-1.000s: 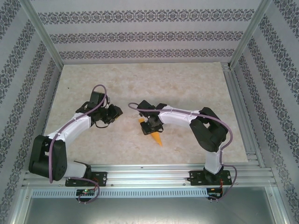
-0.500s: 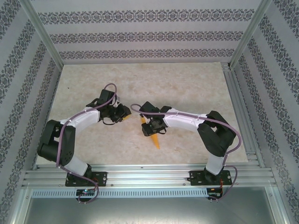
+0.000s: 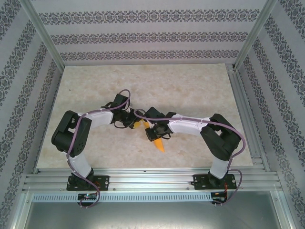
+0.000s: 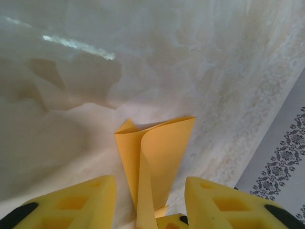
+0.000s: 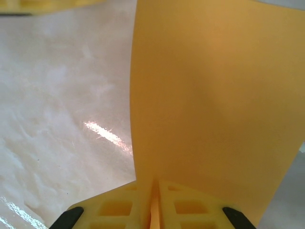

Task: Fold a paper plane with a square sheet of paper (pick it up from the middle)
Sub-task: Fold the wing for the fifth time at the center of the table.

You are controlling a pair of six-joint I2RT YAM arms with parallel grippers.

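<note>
The orange-yellow paper is folded into a narrow pointed dart, its tip toward the near edge of the table. My right gripper is shut on it; in the right wrist view the fingers press together on the paper, which fans up and to the right. My left gripper comes in from the left at the paper's other end. In the left wrist view its jaws stand open, with the folded paper upright between them, clear of both fingers.
The pale marbled table top lies around both arms. Patterned walls and metal frame posts close in the back and sides. An aluminium rail carries the arm bases at the near edge.
The left arm swung right until its gripper reached the paper, and its jaws opened around the paper's end. The right gripper stayed nearly in place, holding the paper.
</note>
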